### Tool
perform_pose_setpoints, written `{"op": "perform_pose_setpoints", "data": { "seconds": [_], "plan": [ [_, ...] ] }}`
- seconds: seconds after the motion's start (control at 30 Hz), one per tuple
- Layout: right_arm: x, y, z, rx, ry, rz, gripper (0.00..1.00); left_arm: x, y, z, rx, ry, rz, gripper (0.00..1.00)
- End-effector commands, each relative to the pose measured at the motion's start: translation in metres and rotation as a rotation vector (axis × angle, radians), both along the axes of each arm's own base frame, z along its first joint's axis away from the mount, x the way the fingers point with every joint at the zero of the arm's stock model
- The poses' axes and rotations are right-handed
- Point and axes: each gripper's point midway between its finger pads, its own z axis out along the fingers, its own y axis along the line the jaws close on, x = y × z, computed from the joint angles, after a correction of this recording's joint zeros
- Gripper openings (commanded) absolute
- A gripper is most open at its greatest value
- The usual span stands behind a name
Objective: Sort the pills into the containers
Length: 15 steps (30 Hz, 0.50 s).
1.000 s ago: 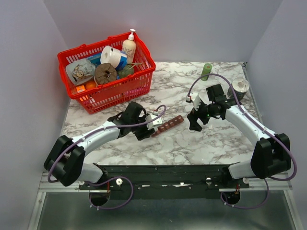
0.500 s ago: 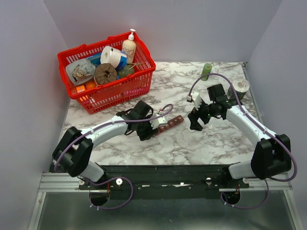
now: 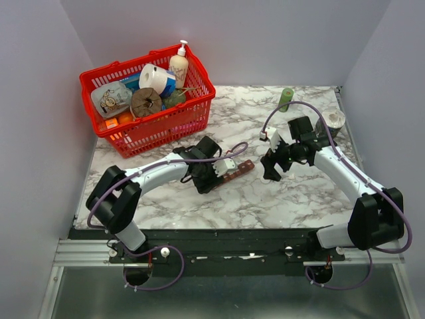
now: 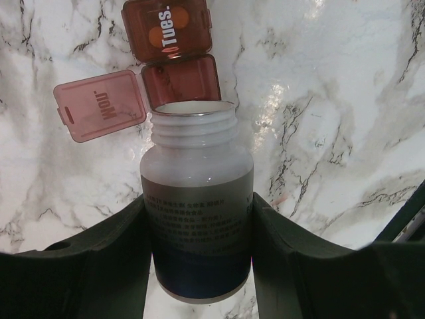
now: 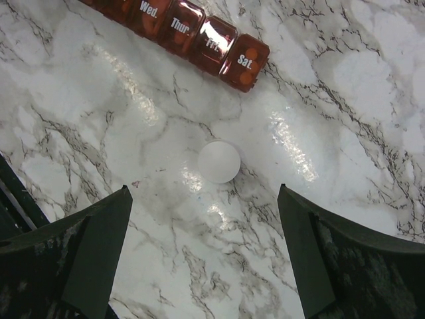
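In the left wrist view, the left tool [image 4: 197, 229] is seen clamped on a white bottle [image 4: 196, 199] with no cap. The bottle's mouth is pointed at the pill box [image 4: 179, 80] just beyond it. The nearest compartment is uncovered, with its "Mon." lid [image 4: 99, 105] flipped out to the left. The "Tues." compartment behind it is covered.

From above, none of this can be made out. The tool is seen only at the near end of the box on the worktop [image 3: 265, 199].

In the right wrist view, the right tool [image 5: 204, 212] is held wide open over the worktop. A small white round piece [image 5: 218, 161] lies loose between its fingers. Past it, the other end of the box is shown, "Wed." to "Sat.", with the lids down and orange pills [image 5: 246, 76] visible through the "Sat." lid.

Farthest back, a red basket [image 3: 166, 123] and a green bottle [image 3: 286, 98] are shown only from above.
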Motion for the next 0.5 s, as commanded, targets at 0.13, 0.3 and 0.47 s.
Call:
{"op": "perform_pose_setpoints", "data": {
  "seconds": [0.13,0.3,0.47],
  "plan": [
    [-0.0012,-0.0009,0.0084,0.013,-0.008,-0.01,1.0,0.0008,0.0047,0.0058,0.111,0.023,0.055,0.0],
    [-0.0004,-0.0017,0.0087,0.012,-0.009,-0.014,1.0,-0.0012,0.0029,0.0055,0.139,0.038,0.053,0.0],
    [-0.0008,-0.0018,0.0091,0.012,-0.011,-0.014,1.0,-0.001,0.0036,0.0074,0.162,0.041,0.059,0.0]
  ]
}}
